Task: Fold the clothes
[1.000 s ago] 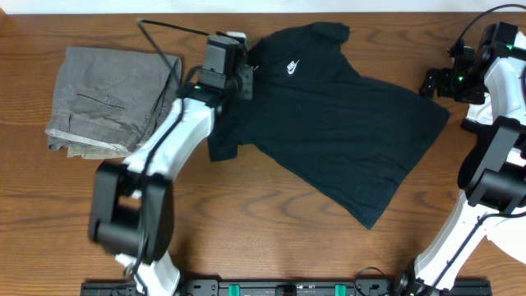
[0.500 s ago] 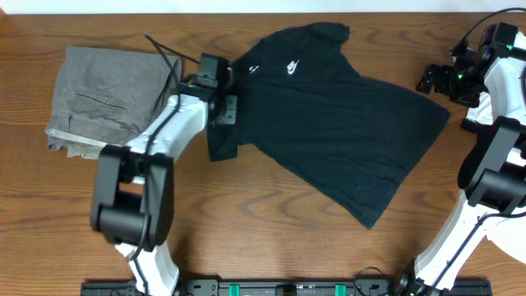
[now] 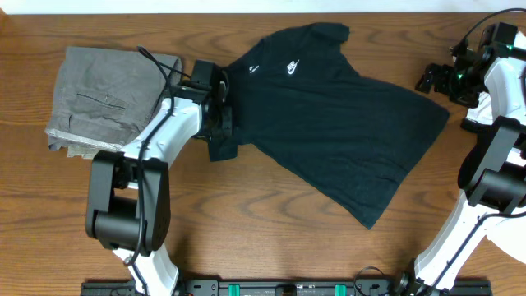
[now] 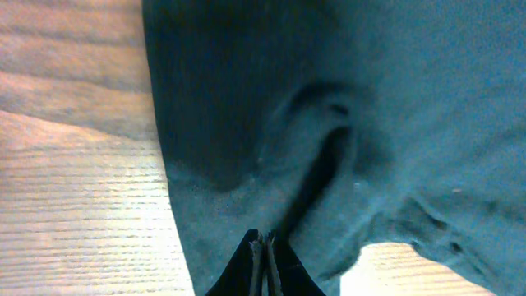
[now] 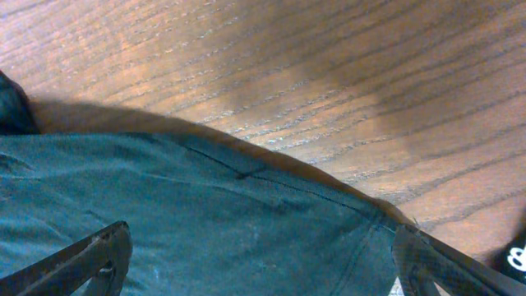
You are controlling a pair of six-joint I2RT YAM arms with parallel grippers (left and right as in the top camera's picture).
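A black T-shirt with a small white chest logo lies spread out and slanted on the wooden table. My left gripper is down on its left sleeve. In the left wrist view its fingertips are pressed together on the dark fabric, and a crease runs up from them. My right gripper hovers at the shirt's right edge. In the right wrist view its fingers stand wide open over the shirt's hem, holding nothing.
Folded grey trousers lie at the back left, with a paler fabric edge showing under them. Bare wood lies in front of the shirt. The right arm's base stands at the front edge.
My left gripper moved from the collar area down and left to the left sleeve and shut there. The right arm has not moved.
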